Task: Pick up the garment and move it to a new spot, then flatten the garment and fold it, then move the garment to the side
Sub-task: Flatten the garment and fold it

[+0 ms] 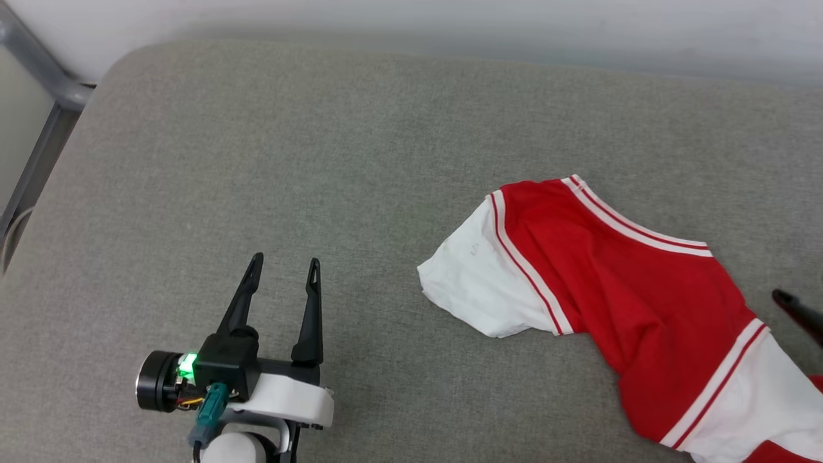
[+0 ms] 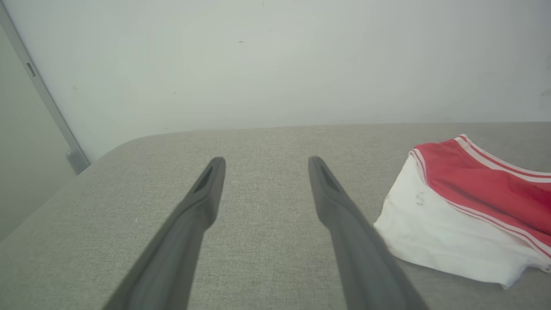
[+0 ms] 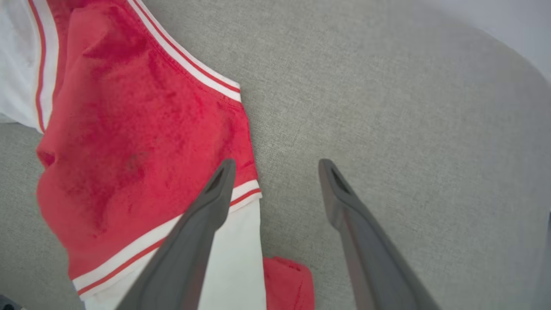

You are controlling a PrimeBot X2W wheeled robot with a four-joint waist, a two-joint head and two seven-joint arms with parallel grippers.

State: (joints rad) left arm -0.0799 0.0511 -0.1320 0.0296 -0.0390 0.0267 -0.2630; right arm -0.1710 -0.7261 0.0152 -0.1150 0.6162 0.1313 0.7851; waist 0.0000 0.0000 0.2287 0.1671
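The garment [image 1: 617,283], a red T-shirt with white sleeves and red-and-white seam stripes, lies rumpled on the grey cushioned surface at the right, running off the lower right corner. My left gripper [image 1: 285,265] stands open over bare fabric, well left of the white sleeve [image 2: 430,232]. In the left wrist view its fingers [image 2: 206,189] are spread with nothing between them. One dark fingertip [image 1: 794,305] of my right arm pokes in at the right edge. My right gripper [image 3: 277,168] is open above the garment [image 3: 129,129], its left finger over the white sleeve edge, its right finger over bare cushion.
The grey cushioned surface [image 1: 321,161] has a rounded far-left corner. A pale wall [image 2: 275,60] runs behind it. A grey metal frame [image 1: 45,83] stands at the far left, beyond the cushion's edge.
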